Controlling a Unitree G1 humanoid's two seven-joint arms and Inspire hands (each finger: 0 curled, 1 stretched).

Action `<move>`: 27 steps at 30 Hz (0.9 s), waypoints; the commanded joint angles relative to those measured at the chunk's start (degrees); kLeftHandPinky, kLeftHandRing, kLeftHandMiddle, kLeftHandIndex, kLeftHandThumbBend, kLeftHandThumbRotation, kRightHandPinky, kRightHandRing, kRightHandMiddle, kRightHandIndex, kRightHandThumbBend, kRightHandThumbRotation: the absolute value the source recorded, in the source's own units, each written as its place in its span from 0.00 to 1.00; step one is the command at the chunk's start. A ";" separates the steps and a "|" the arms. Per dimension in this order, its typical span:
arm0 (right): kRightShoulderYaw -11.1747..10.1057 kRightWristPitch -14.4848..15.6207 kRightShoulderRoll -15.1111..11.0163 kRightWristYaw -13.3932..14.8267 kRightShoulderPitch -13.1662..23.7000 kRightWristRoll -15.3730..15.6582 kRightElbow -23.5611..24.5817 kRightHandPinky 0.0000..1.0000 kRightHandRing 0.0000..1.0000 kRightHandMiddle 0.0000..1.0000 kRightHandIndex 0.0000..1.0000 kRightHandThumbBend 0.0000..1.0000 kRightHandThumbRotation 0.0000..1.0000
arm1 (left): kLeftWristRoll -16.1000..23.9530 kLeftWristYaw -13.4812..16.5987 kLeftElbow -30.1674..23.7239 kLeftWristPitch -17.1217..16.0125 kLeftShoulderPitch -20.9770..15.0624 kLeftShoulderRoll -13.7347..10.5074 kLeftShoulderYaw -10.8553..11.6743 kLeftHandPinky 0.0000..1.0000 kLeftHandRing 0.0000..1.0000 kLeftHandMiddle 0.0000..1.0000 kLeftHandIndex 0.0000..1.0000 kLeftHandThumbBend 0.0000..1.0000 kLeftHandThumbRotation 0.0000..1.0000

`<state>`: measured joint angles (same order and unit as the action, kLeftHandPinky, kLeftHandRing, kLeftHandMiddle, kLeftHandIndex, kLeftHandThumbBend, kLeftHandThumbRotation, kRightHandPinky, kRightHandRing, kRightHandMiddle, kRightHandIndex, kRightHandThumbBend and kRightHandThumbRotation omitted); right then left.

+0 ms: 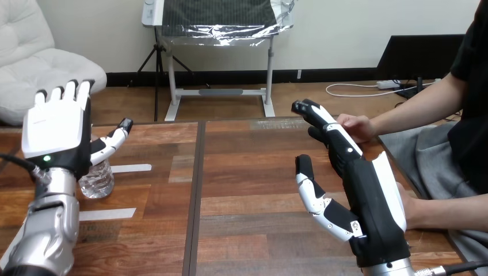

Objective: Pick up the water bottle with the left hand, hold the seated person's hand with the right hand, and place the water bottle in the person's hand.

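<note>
A clear plastic water bottle (98, 180) stands on the table at the left, mostly hidden behind my left hand (57, 135). That hand is raised in front of it, open, fingers straight up and thumb out to the right. My right hand (368, 190) is open at the right, edge-on, fingers pointing away. The person's hand at the far right (357, 126) is just behind my right fingertips. The person's nearer hand (405, 201) lies behind my right palm, largely hidden; whether they touch I cannot tell.
The wooden table (247, 190) has a dark seam down its middle and two white tape strips (131, 168) near the bottle. The person's forearms come in from the right edge.
</note>
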<state>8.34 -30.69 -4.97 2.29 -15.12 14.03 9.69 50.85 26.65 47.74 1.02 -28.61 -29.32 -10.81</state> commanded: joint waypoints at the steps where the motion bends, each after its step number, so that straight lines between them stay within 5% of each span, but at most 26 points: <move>1: -0.57 -0.10 -0.12 -0.37 3.97 -0.53 0.17 0.90 0.92 0.93 0.85 0.04 0.00 | -0.93 1.37 4.19 -1.15 -7.48 -1.30 -1.73 0.98 0.96 0.98 0.95 0.50 1.00; 27: -0.96 0.13 -0.41 -0.13 3.87 0.82 0.69 0.86 0.90 0.91 0.82 0.04 0.00 | -4.72 1.41 16.38 -0.93 -12.97 -0.27 -6.32 1.00 0.99 0.99 0.97 0.49 1.00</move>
<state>8.12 -30.41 -5.03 2.19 -15.10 14.49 9.70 46.54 26.96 62.65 0.39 -36.65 -29.17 -15.62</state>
